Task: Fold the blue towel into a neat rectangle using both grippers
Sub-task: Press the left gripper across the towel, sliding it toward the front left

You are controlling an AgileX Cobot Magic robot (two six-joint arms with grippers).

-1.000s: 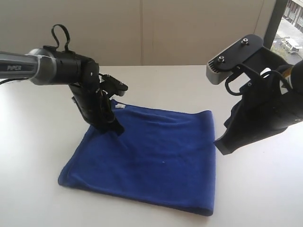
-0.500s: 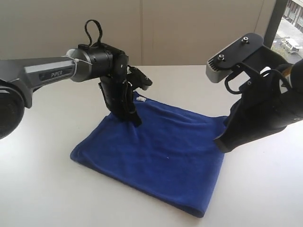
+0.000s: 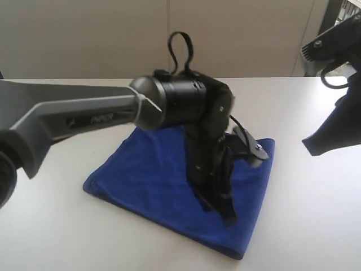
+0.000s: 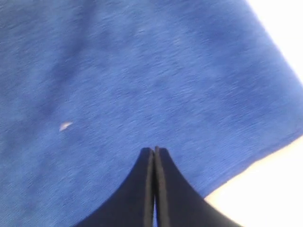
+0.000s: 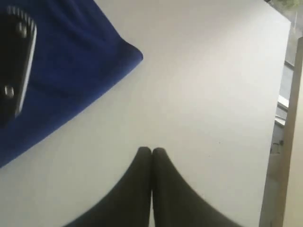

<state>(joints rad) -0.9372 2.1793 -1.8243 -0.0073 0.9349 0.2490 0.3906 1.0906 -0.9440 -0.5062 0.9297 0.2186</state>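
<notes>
Flat on the white table [image 3: 316, 226]: the blue towel [image 3: 141, 175], doubled into a rough four-sided shape, no corner lifted. Appears longer across the exterior view than front to back, the long axis slanting from the left corner toward the near right one; a judgement only, given the camera's slant.

Directly over its right half, the left gripper [image 3: 228, 217], pointing down, jaws pressed together with nothing between them. Same story from the left wrist view: the left gripper [image 4: 154, 150] closed tight above plain blue pile, a small white fleck [image 4: 65, 126] off to one side, a towel edge near and bare table beyond it. Impossible to tell whether touching the cloth or hanging just over it.

Off the cloth altogether, the right gripper [image 3: 316, 148], over bare table beside the towel's far right corner and apart from it. Jaws likewise pressed together and empty in the right wrist view [image 5: 151, 150], with that blue corner [image 5: 71, 71] lying ahead and to one side.

Clearly nearer, then: the left arm. Probably next, a grasp at an edge or corner for another fold, and for that both pairs of jaws must part first.

All around, smooth pale tabletop; behind, a beige panelled wall [image 3: 84, 39].
</notes>
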